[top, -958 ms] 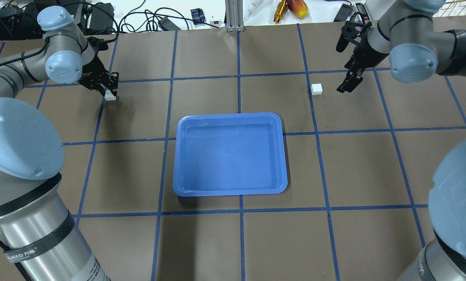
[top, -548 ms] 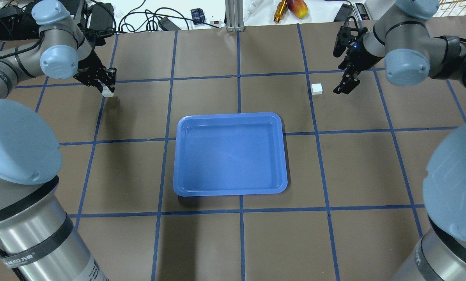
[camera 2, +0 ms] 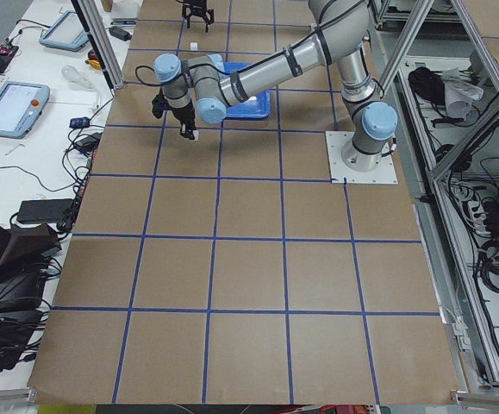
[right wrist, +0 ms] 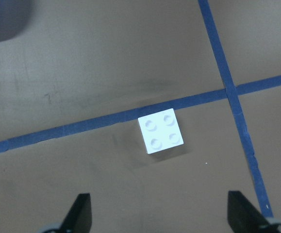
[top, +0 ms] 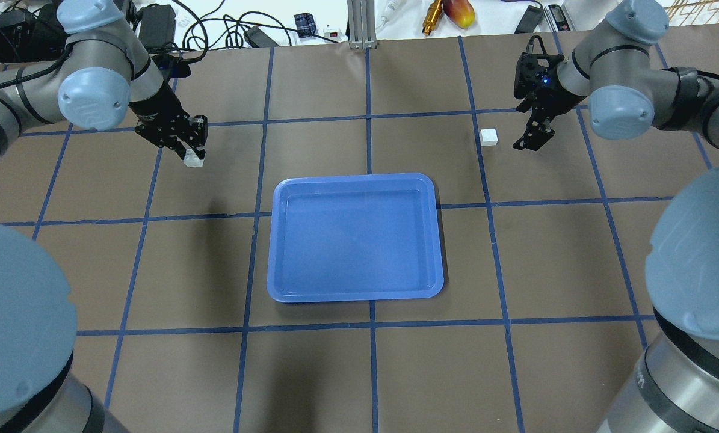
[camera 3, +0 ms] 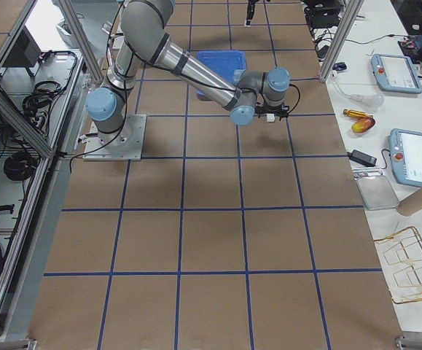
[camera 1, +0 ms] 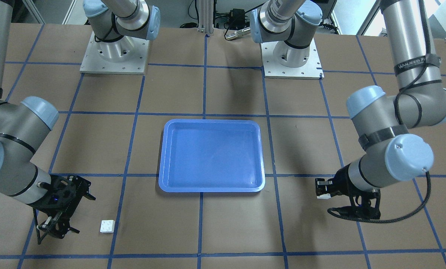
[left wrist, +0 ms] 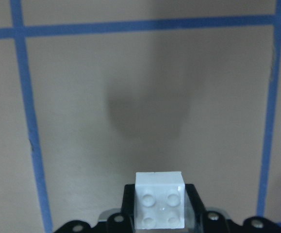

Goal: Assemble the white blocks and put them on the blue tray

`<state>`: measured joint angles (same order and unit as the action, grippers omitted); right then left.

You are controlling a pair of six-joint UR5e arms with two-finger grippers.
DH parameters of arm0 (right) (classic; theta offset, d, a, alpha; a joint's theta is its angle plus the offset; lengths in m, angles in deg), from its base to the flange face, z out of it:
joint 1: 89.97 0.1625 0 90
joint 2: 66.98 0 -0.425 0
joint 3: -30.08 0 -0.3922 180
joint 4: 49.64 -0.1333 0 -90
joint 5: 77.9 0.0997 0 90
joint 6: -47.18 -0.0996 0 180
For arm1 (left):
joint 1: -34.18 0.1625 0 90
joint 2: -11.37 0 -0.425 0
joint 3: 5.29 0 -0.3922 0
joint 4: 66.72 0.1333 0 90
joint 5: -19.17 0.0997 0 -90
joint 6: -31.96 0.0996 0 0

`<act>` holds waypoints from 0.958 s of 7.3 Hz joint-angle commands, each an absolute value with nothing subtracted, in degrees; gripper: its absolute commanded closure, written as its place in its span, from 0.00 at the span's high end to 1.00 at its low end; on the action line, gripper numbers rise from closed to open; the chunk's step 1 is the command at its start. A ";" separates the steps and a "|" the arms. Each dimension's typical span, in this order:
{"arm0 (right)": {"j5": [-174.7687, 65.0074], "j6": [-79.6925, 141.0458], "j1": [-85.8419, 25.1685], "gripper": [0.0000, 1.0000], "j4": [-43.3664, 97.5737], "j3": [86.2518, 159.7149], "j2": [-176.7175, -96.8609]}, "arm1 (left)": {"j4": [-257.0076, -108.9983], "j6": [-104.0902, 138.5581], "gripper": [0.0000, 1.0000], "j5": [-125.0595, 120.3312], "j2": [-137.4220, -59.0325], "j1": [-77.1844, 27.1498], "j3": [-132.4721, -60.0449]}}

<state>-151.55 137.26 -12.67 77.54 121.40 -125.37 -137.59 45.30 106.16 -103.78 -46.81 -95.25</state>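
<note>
Table [top: 546, 270]: brown surface divided into squares by blue tape lines.

Left arm [top: 88, 90] and right arm [top: 618, 102]: both reach to the far side of the table, one toward each end.

Blue tray [top: 353, 240]: lies flat at the middle of the table, between the two arms, with nothing in it.

Left pincer [top: 192, 153]: clamped on one white block, off the tray's far left corner as seen from overhead.

Right pincer [right wrist: 159, 213]: fingers spread wide with nothing between them, beside the other block off the tray's far right corner.

Held block [left wrist: 159, 199]: gripped by its sides and raised clear of the table, as its shadow falls apart from it. Its four studs face the wrist camera. It is well apart from the tray.

Loose block [top: 488, 136]: rests on the table, studs up, with one edge against a tape line. It is just beside the right pincer but not touched by it, and well apart from the tray and the held block.
</note>
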 commanded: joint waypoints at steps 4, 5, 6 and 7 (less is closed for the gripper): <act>-150.77 142.38 -12.62 1.00 76.39 117.09 -120.86 | -134.16 17.43 0.31 106.35 -97.09 -69.75 -102.57; -149.28 141.93 -12.54 1.00 75.43 117.09 -121.03 | -126.91 14.42 0.31 106.36 -98.57 -72.58 -104.41; -149.10 142.18 -12.54 1.00 72.21 116.91 -121.03 | -123.36 10.91 0.31 105.92 -99.28 -72.78 -106.95; -149.01 142.27 -12.54 1.00 70.87 116.65 -121.03 | -120.54 10.26 0.31 106.35 -99.72 -73.05 -109.76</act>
<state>-149.33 142.26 -12.55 73.10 116.92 -121.03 -124.64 12.51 106.15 -99.01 -72.20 -106.64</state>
